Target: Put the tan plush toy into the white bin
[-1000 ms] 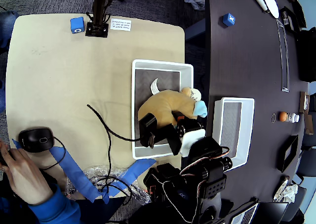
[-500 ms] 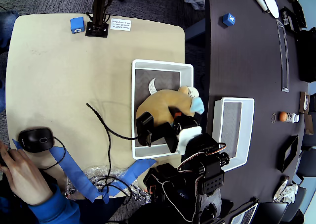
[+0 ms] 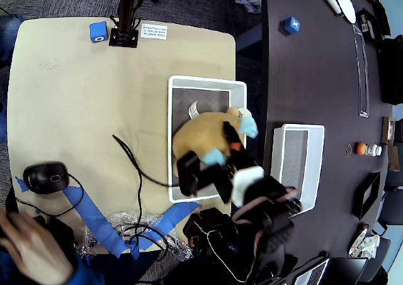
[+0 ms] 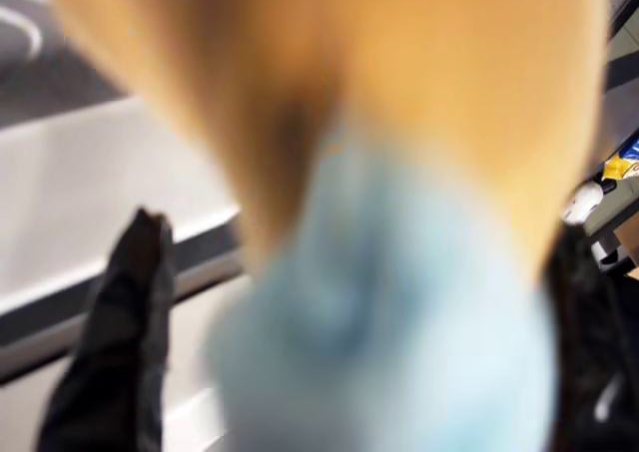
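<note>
The tan plush toy (image 3: 201,134) lies inside the white bin (image 3: 204,80) on the tan table, with its white tag toward the far wall. One light blue foot points at the bin's right wall and another lies near my gripper (image 3: 211,162) at the bin's near end. In the wrist view the toy (image 4: 399,93) is a close blur, and its blue foot sits between my two black fingers (image 4: 130,302). These stand wide apart at the frame's left and right sides, so my gripper (image 4: 349,312) is open.
A smaller, narrower white bin (image 3: 301,129) stands to the right on the dark table. A black cable (image 3: 135,165) runs across the tan table toward the arm. A black mouse (image 3: 45,177), blue tape and a person's hand (image 3: 28,253) are at the lower left. A blue cube (image 3: 97,31) sits at the far edge.
The toy has sunk lower and shifted left in the bin. A blue foot now shows near the gripper, which has opened. The person's hand moved down.
</note>
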Available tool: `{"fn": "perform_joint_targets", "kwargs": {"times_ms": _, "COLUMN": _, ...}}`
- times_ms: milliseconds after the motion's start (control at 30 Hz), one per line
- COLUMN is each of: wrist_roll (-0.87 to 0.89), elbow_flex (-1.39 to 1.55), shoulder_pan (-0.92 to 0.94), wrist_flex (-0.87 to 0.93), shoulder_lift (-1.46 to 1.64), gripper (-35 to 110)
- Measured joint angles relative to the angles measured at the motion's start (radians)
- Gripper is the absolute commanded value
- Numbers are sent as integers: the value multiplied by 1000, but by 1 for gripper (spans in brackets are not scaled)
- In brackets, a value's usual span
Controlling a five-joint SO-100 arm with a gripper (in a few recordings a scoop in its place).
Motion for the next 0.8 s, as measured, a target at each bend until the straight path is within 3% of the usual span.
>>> {"fn": "perform_joint_targets", "kwargs": {"times_ms": 433, "wrist_roll": 3, "elbow_flex": -132, "shoulder_pan": 0, "wrist_flex": 83, "shoulder_lift": 339, "gripper": 50}}
{"fn": "perform_joint_targets", "kwargs": {"times_ms": 800, "wrist_roll": 3, "elbow_flex": -31, "shoulder_pan": 206, "wrist_flex": 83, "shoulder_lift": 626, "gripper": 50}}
